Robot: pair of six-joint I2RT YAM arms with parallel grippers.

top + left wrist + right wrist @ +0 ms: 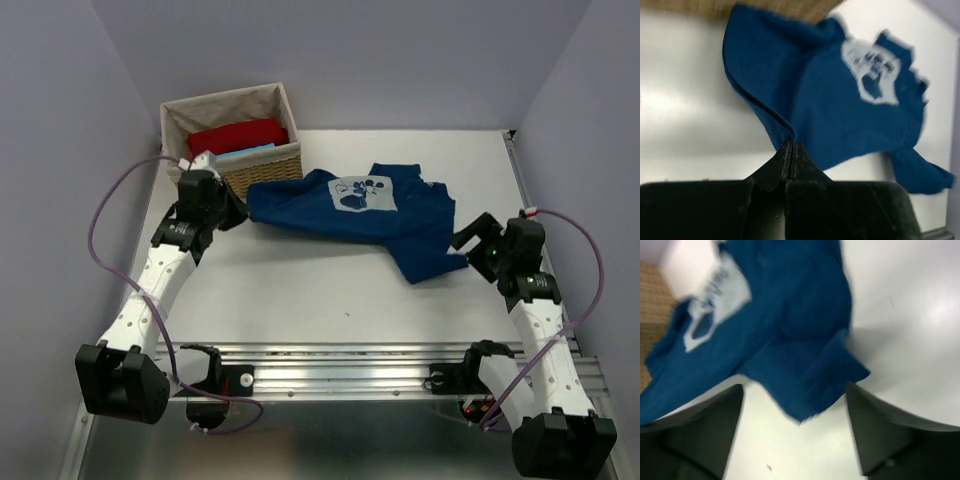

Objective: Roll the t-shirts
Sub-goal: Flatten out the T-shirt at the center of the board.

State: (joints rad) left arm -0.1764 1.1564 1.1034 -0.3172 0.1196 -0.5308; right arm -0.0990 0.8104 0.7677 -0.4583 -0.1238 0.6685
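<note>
A blue t-shirt [300, 212] with a white print on it lies crumpled across the white table [300, 295], reaching from the wicker basket [262, 172] toward the right. My left gripper [240, 212] is shut on the shirt's left edge; in the left wrist view the cloth [830, 100] runs up from the closed tips of the gripper [791, 145]. My right gripper [470, 248] is open at the shirt's lower right corner. In the right wrist view that corner [805, 385] lies between the spread fingers of the gripper [795, 386], untouched.
The basket stands at the back left and holds a folded red shirt [238, 137] and a light blue one [246, 152]. Its weave shows in the left wrist view [765, 7]. Purple walls close the sides. A metal rail [350, 365] runs along the near edge.
</note>
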